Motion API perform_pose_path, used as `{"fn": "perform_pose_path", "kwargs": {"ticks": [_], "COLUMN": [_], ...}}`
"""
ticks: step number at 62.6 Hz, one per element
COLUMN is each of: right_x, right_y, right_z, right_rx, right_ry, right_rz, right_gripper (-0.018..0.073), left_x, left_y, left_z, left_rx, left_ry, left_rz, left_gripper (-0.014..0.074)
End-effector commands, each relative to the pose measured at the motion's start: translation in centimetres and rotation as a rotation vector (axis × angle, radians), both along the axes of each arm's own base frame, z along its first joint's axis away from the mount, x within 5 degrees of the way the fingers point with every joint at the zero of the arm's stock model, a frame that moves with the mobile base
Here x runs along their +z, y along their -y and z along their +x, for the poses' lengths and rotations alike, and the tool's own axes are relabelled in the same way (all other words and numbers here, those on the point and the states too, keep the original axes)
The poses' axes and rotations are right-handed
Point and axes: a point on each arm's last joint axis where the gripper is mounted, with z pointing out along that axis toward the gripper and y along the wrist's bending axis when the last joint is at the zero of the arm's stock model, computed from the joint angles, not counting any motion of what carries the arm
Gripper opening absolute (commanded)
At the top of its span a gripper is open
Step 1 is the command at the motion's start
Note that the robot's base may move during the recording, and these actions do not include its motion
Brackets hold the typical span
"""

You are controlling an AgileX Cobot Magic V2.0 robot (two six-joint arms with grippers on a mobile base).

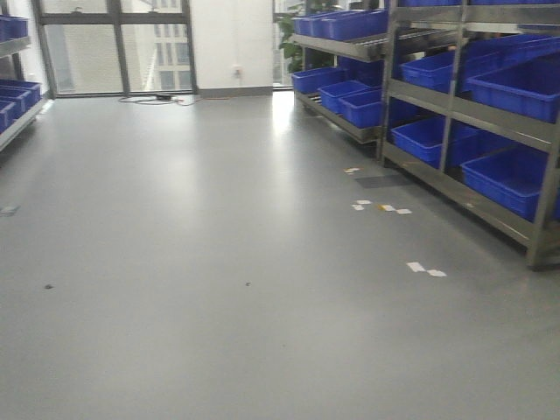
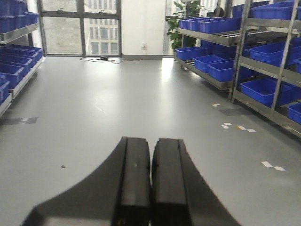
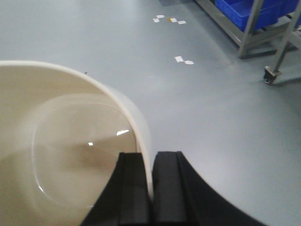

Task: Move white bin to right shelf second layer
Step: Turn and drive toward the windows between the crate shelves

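Observation:
The white bin (image 3: 61,141) fills the left of the right wrist view, glossy cream, mouth toward the camera. My right gripper (image 3: 150,157) is shut on its right wall, one finger inside and one outside, holding it above the grey floor. My left gripper (image 2: 151,143) is shut and empty, held over open floor. The right shelf (image 1: 490,114) is a steel rack at the right of the front view; its levels hold blue crates (image 1: 516,87). It also shows in the left wrist view (image 2: 277,56). Neither gripper shows in the front view.
A second rack with blue crates (image 1: 350,52) stands further back on the right. More blue crates (image 2: 14,61) sit on shelving at the left. White tape marks (image 1: 424,269) lie on the floor. A rack leg and caster (image 3: 270,75) stand at right. Windows (image 1: 114,44) are far ahead.

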Motion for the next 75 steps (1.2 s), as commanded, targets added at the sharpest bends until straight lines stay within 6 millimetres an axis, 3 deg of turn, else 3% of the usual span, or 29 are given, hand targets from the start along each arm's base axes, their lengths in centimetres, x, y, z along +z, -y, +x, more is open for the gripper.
{"fn": "perform_pose_path", "kwargs": {"ticks": [1,75], "right_x": [1.64,1.64], "right_y": [0.06,0.06], "right_z": [0.29,0.29], "right_rx": [-0.006,-0.006], "right_ry": [0.113,0.113], "right_rz": [-0.004,-0.004], "right_gripper": [0.0047,0.0047], "left_x": [-0.09,-0.09], "left_y": [-0.05,-0.05], "left_z": [-0.04,-0.04], "left_rx": [0.003,0.003], "left_ry": [0.070,0.070], "left_rz": [-0.015,-0.015], "left_gripper": [0.0085,0.0085]}}
